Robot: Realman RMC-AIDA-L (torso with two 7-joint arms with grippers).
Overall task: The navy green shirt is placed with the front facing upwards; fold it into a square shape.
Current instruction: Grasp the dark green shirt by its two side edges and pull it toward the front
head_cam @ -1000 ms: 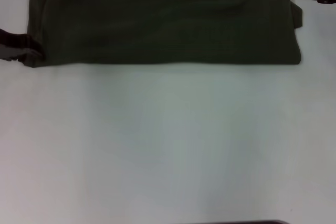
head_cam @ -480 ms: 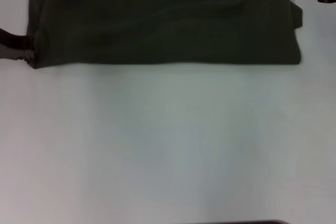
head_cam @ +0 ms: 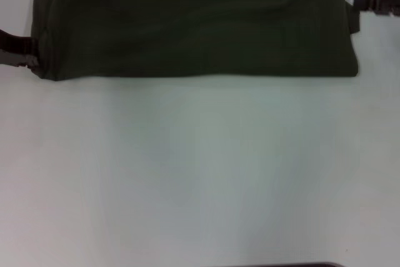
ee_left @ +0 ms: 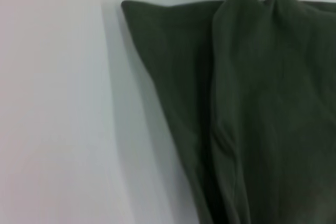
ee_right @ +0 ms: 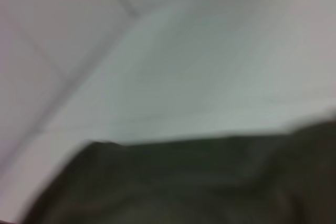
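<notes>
dark olive-green shirt (head_cam: 194,26), plain, white table (head_cam: 200,173)

Your left gripper (head_cam: 22,54) sits low at the table's far left edge. Your right gripper (head_cam: 375,4) sits at the far right edge. Fingers on the left are closed; finger positions on the right are probably not readable here.

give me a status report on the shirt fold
Left gripper at the shirt's left end, right gripper just off its far right corner. Navy green shirt folded into a long band, not yet square. Nothing in the way.
</notes>
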